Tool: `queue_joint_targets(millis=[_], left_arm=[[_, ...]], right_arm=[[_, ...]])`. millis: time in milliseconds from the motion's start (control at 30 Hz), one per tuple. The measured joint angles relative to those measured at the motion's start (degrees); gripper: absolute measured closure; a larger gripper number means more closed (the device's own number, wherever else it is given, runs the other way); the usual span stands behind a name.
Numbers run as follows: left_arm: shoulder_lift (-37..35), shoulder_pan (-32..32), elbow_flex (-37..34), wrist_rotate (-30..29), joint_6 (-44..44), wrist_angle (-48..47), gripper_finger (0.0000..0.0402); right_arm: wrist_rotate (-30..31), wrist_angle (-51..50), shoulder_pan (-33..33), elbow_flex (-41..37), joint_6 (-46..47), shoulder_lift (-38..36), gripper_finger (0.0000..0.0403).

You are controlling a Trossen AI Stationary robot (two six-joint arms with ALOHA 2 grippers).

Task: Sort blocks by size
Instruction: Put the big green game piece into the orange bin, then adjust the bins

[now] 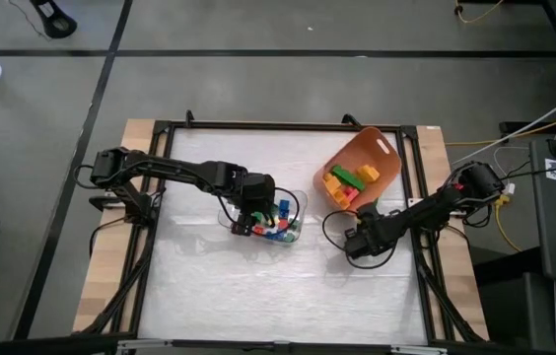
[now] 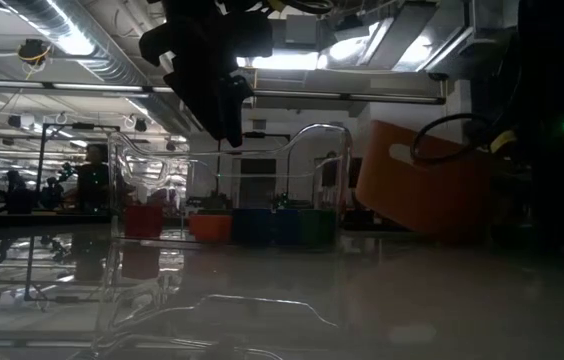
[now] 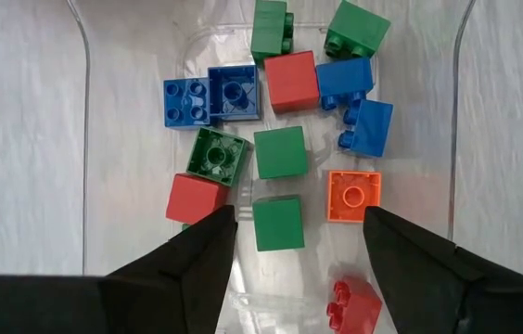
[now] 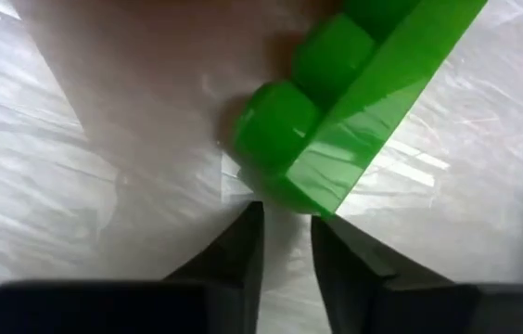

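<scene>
A clear tray [image 1: 298, 202] in the middle of the table holds several small blocks [image 3: 280, 153] in red, green, blue and orange. My left gripper [image 3: 299, 218] hangs open above the tray's near end and touches nothing; a green cube [image 3: 277, 232] lies below the gap between its fingers. My right gripper [image 1: 357, 245] is down at the table, just in front of the orange bin [image 1: 367, 148]. Its fingers stand a narrow gap apart at the end of a long green brick [image 4: 363, 102]. My right gripper has the long green brick's near end corner [image 4: 306, 195] just beyond its two fingertips, not between them. The fingers come steeply from above and point along the brick's length. The brick lies on its side on the white table top, studs sideways, and stretches away from the fingers.
The orange bin stands tilted at the back right and holds larger green, yellow, red and orange blocks [image 1: 349, 180]. Black frame rails [image 1: 258, 126] run round the white table top. Open table lies in front of the tray and the bin.
</scene>
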Motion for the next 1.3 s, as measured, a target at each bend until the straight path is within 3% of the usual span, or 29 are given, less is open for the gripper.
queue_joint_targets(millis=[300,567,867,1067,1300], left_arm=[[0.00,0.00,0.00,0.00,0.01,0.00,0.0176],[0.00,0.00,0.02,0.00,0.02,0.00,0.0176],[0.00,0.00,0.02,-0.02,0.94,1.35,0.0176],[0.00,0.37,0.02,0.00,1.34,12.02,0.0176],[0.31,3.97,0.02,-0.02,2.55,27.59,0.0176]], right_arm=[[-0.81,0.43,0.00,0.74,-3.81,0.02,0.0348],[-0.17,-0.32,0.00,5.47,-10.70,0.02,0.0349],[-0.41,-10.56,0.00,12.37,-13.03,0.02,0.0349],[-0.83,-20.29,0.63,18.70,-13.03,0.01,0.0349],[6.06,-31.30,3.94,23.21,-7.48,0.00,0.0349]])
